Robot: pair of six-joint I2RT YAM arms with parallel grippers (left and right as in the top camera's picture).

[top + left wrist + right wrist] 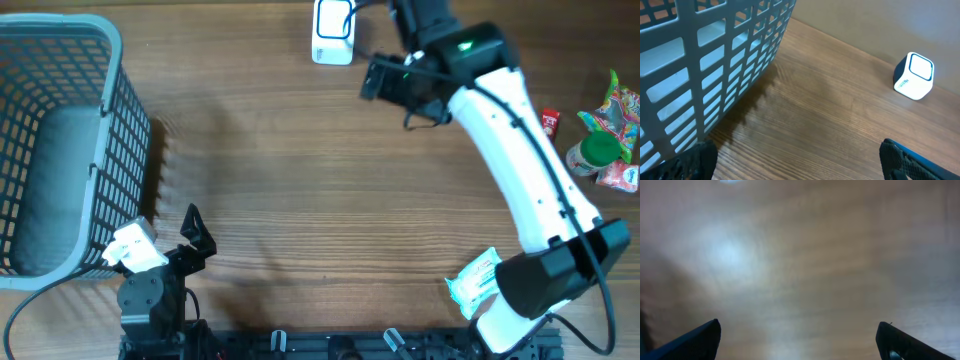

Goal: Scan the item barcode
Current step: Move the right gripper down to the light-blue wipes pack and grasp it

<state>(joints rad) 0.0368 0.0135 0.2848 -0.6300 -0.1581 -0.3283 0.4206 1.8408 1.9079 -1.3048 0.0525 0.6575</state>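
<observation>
Currently neither hand holds anything.

Table (300,200): wide bare wood through the centre, which is the best room for carrying. The front edge at 6 o'clock is crowded by both arm bases.

Basket (60,150), 9 o'clock: its tall mesh wall is just beside the left gripper (797,162), which is spread wide and empty. A swing toward 9 would likely knock that wall.

Right arm (520,170): stretches from 5 o'clock up toward 12. The right gripper (800,340) gapes fully, with nothing between the fingers and only blurred wood below.

Goods to scan lie well apart from it. There is a pile at 3 o'clock with a green-capped bottle (598,152), and a white-green packet (472,278) at 5 o'clock, right by the right arm's base. I cannot tell which one is meant.

Risks, as I judge them:
- Reaching back for the packet cramps the elbow.
- The pile sits near the table's 3 o'clock edge, so a nudge could push pieces off.

Scanner (333,30), 12 o'clock: just beside the right gripper and near the far edge. A careless turn could bump it askew and spoil the read.
</observation>
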